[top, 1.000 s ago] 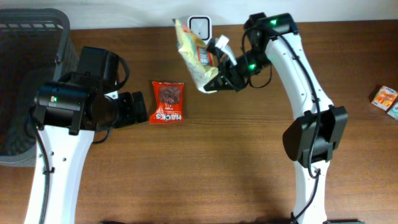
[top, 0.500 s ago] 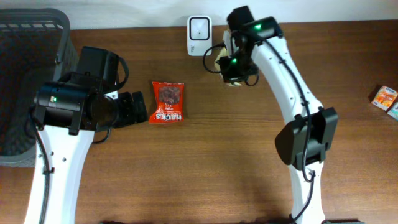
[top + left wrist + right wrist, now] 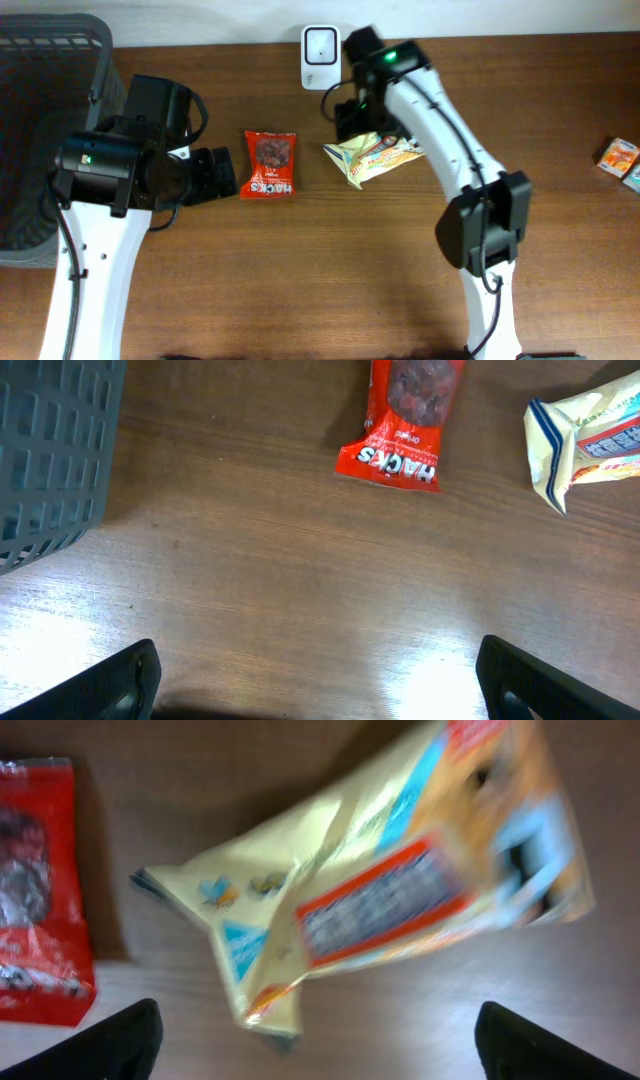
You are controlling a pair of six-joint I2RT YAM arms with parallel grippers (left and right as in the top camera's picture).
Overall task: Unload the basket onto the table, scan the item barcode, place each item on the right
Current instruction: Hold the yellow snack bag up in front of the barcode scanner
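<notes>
Item: crinkled pale-yellow foil snack bag (image 3: 372,157), on the brown wooden table (image 3: 330,270), free, directly beneath my right gripper (image 3: 320,1050); jaws spread wide, holding nothing; small white box scanner (image 3: 319,44) near, apart.

Left arm (image 3: 88,250): rises from lower left of frame, wrist turned toward centre.
Left gripper (image 3: 224,172): jaws spread wide.
Right arm (image 3: 455,135): reaches from lower centre-right to upper centre.
Right gripper (image 3: 320,1042): jaws spread wide, facing downward.
</notes>
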